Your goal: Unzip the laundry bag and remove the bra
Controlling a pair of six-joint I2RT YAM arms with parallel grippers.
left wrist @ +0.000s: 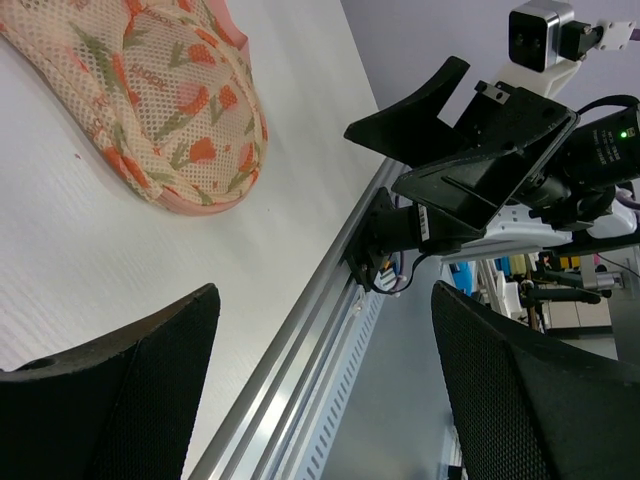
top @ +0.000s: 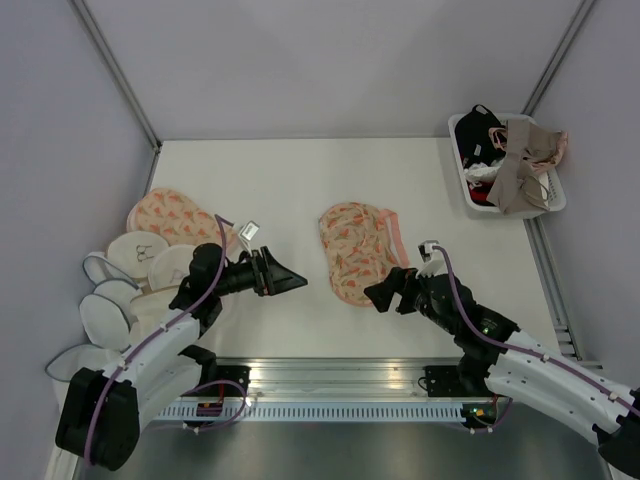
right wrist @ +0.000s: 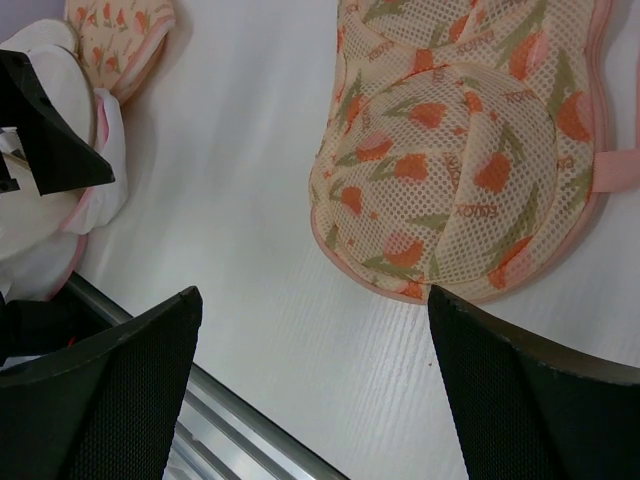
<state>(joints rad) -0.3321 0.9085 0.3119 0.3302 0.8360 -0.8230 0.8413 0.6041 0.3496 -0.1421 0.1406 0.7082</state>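
The laundry bag (top: 360, 250), peach mesh with an orange-red print and pink trim, lies flat at the table's middle. It also shows in the left wrist view (left wrist: 160, 100) and the right wrist view (right wrist: 460, 150). The bra is in the white basket. My left gripper (top: 296, 282) hovers open just left of the bag, nothing between its fingers (left wrist: 322, 300). My right gripper (top: 380, 293) stands open at the bag's near edge, one fingertip close to the pink rim (right wrist: 312, 300), and holds nothing.
A second peach printed pouch (top: 170, 215) and several white mesh pouches (top: 120, 290) are piled at the left edge. A white basket (top: 553, 200) at the back right holds a beige bra and a black garment. The metal rail (left wrist: 300, 330) runs along the near edge.
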